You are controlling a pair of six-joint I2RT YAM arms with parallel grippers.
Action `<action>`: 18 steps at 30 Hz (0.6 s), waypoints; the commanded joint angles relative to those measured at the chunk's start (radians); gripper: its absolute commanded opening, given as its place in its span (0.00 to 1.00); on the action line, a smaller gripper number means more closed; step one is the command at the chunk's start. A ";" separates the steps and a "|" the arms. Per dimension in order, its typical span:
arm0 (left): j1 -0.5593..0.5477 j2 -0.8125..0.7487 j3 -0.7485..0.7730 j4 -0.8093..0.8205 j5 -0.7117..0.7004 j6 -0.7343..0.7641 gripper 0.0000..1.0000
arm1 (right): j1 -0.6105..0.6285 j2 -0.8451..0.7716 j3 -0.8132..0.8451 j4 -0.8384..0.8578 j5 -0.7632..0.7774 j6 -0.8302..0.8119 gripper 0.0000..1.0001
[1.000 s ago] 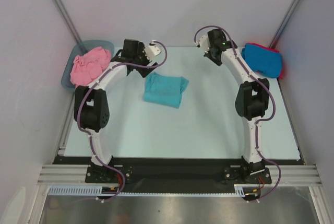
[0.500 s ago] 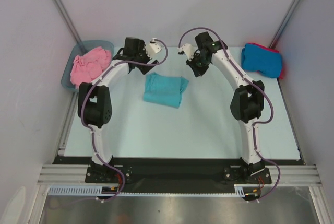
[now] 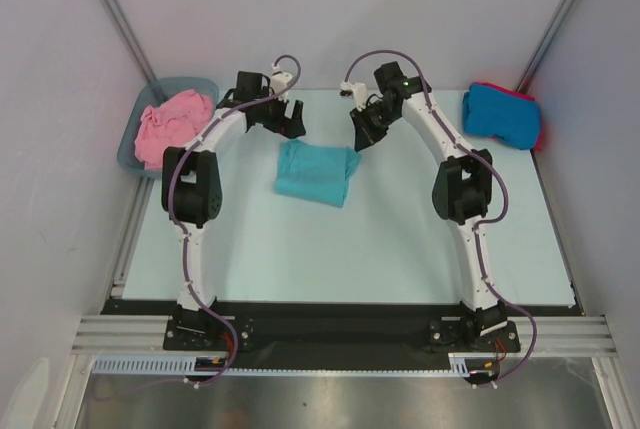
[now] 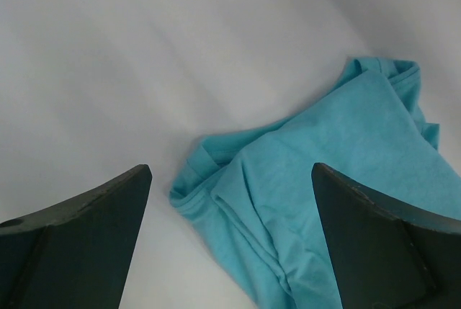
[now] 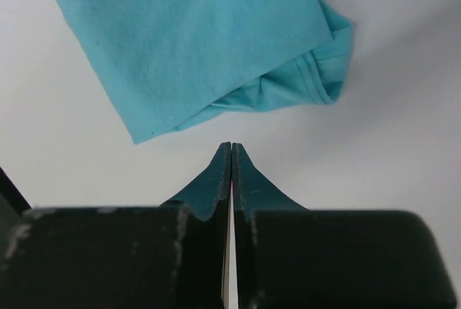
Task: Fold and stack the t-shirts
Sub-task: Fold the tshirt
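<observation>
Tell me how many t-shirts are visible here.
4: teal shirt in the middle; pink shirt in the tub, far left; blue shirt far right; red shirt beneath it, only an edge showing. Others may be hidden.

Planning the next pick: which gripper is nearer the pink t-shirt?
Left. The left gripper is by the far-left corner of the teal t-shirt, toward the pink t-shirt; the right gripper is by its far-right corner.

Pale counter (image 3: pixel 400 249) carries a folded teal t-shirt (image 3: pixel 315 173) near its far middle, a grey-blue tub (image 3: pixel 195 85) at the far-left corner, and at the far right a red t-shirt (image 3: pixel 541 129) under a bright blue t-shirt (image 3: pixel 503 114)
</observation>
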State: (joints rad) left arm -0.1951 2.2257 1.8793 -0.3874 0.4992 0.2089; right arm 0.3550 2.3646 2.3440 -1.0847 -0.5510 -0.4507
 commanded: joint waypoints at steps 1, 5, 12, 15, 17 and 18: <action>0.008 0.008 -0.006 -0.004 0.062 -0.065 1.00 | -0.014 0.051 0.060 0.000 -0.102 0.061 0.00; 0.011 0.022 -0.002 -0.018 0.108 -0.075 1.00 | -0.014 0.123 0.121 0.020 -0.115 0.079 0.00; 0.010 0.035 0.011 -0.001 0.311 -0.163 0.49 | 0.021 0.169 0.184 0.055 -0.122 0.104 0.00; 0.005 0.022 -0.011 0.027 0.264 -0.227 0.00 | 0.030 0.182 0.196 0.058 -0.128 0.112 0.00; 0.005 0.017 -0.009 0.021 0.256 -0.229 0.00 | 0.035 0.186 0.202 0.063 -0.124 0.113 0.00; 0.005 0.014 -0.011 0.018 0.237 -0.230 0.00 | 0.033 0.188 0.205 0.069 -0.124 0.115 0.00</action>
State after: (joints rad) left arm -0.1848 2.2616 1.8755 -0.3962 0.7143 0.0265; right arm 0.3786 2.5328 2.4992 -1.0416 -0.6479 -0.3576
